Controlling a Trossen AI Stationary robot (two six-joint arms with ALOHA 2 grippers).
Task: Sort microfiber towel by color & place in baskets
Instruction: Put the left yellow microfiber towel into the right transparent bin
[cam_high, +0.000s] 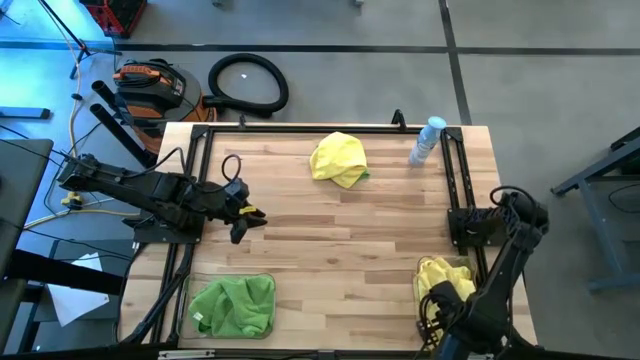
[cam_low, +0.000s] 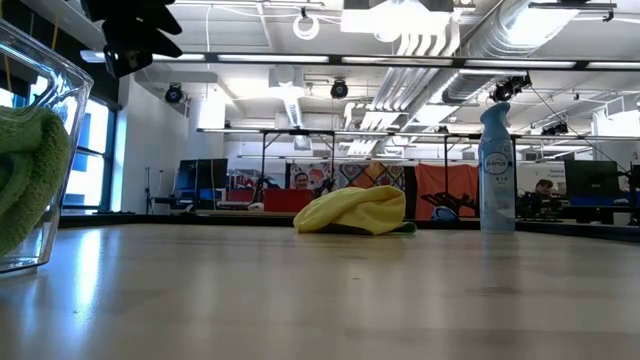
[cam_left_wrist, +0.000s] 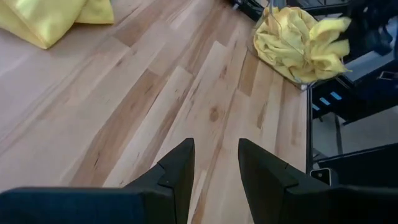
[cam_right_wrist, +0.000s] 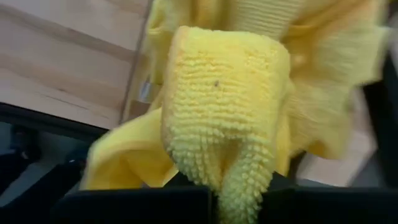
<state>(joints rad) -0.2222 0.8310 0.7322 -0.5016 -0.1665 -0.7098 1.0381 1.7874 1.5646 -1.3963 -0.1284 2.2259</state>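
Observation:
A yellow microfiber towel (cam_high: 338, 158) lies bunched on the table at the far middle, with a bit of green cloth (cam_high: 366, 175) showing under its edge. A green towel (cam_high: 235, 305) fills the clear basket (cam_high: 193, 285) at the near left. At the near right, the other basket (cam_high: 419, 268) holds yellow towels (cam_left_wrist: 292, 43). My right gripper (cam_right_wrist: 211, 196) points down over that basket, shut on a yellow towel (cam_right_wrist: 227, 106). My left gripper (cam_left_wrist: 216, 168) hovers open over bare wood at the left side, with nothing between its fingers. My right gripper pinches a bunched fold of the yellow towel (cam_right_wrist: 233, 177) between its two fingers, from above, pointing down. Several layers are gathered there. The rest of the towel hangs slack below the fingers, over the yellow cloth in the near-right basket.
A clear spray bottle with a blue cap (cam_high: 427, 140) stands at the far right of the table. Black frame rails (cam_high: 458, 180) run along both sides. Bare wood lies between the two arms in the middle.

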